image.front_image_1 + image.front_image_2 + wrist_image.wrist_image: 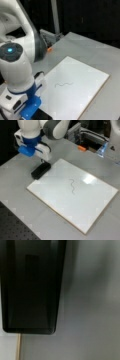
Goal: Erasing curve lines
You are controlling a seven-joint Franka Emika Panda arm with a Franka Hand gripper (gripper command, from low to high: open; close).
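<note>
**One squiggle on one board, and my end effector over the black block**

I count one white board lying flat on the grey bench. I see it in both front views. On it there is one set of curve lines, a thin dark wavy mark near the middle of the board. In a front view it shows as a small wave. The mark looks whole. A bright shiny spot sits on the board just beside it, toward a front view's right.

I count one black block. It lies on the bench, right at the middle of the board's edge toward a front view's left. In the wrist view it fills the left side, dark and long, with the board's thin tan edge below it.

My end effector is just above the black block, well apart from the wavy mark. I cannot tell if my fingers are apart or together, or if they touch the block.

I also count one small orange thing far back on the bench, and one clear blue bit near a front view's right.
</note>
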